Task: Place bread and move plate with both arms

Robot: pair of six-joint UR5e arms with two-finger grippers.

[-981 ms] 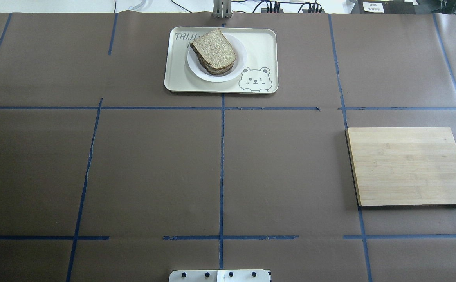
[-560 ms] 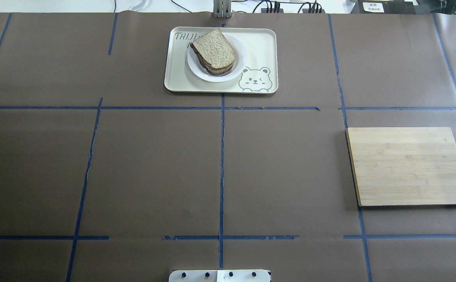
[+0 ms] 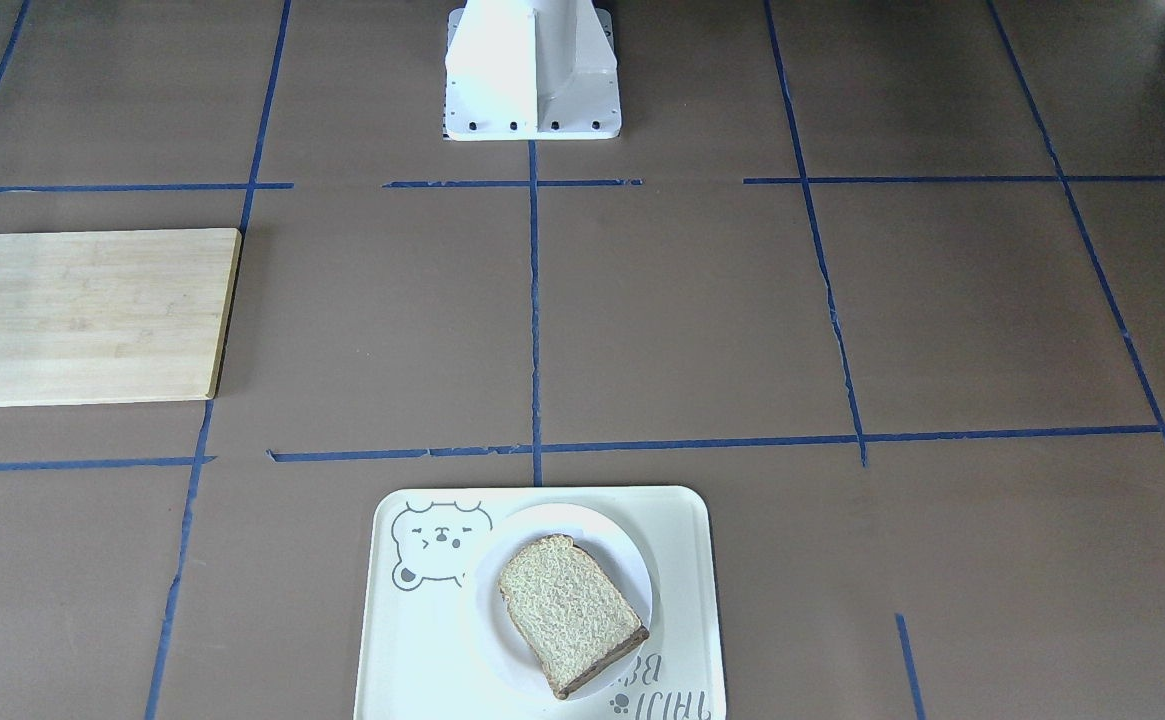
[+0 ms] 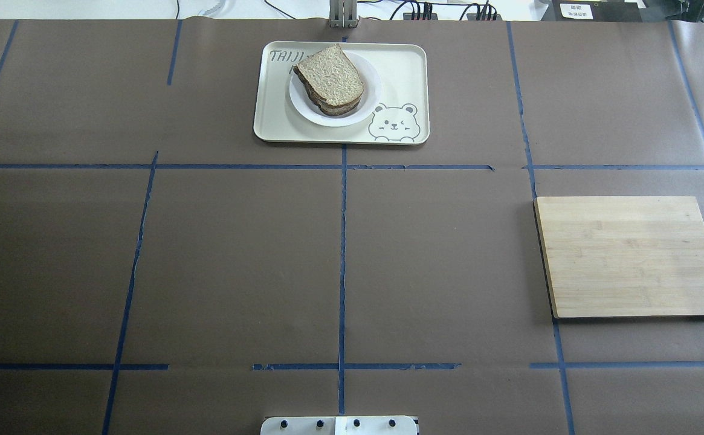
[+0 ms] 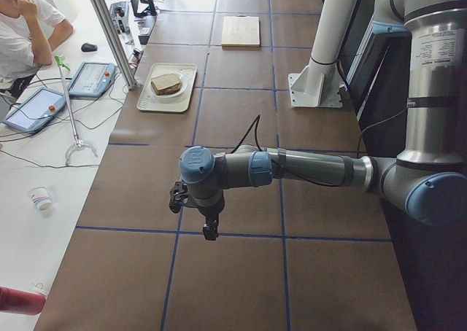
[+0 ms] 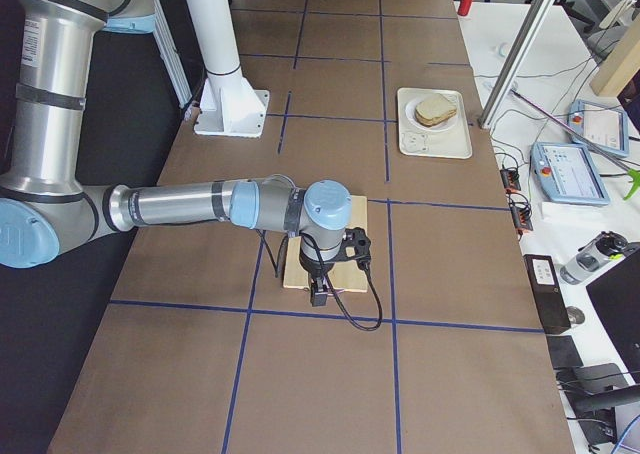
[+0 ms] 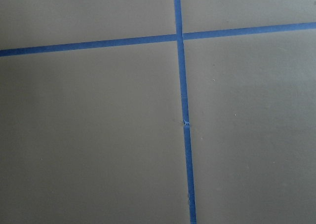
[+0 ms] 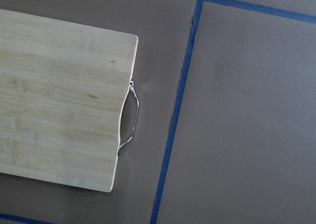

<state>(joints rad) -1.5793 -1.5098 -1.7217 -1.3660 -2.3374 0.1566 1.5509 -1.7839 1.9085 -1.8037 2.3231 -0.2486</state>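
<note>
The bread (image 4: pixel 330 78), a light brown slice with a darker crust, lies on the small white plate (image 4: pixel 327 119), with more brown layers showing under its edge. The plate stands on a cream tray (image 4: pixel 400 66) with a bear drawing at the table's far middle. The front-facing view shows the same bread (image 3: pixel 567 610) and plate (image 3: pixel 552 525). Only the side views show the arms. The left gripper (image 5: pixel 210 232) hangs over bare table far from the tray. The right gripper (image 6: pixel 318 296) hangs by the cutting board's edge. I cannot tell whether either is open or shut.
A bamboo cutting board (image 4: pixel 629 257) with a metal handle (image 8: pixel 132 118) lies on the right half of the table. The white pedestal base (image 3: pixel 532 70) stands at the near middle edge. A person (image 5: pixel 22 25) sits beyond the far side, with tablets and cables.
</note>
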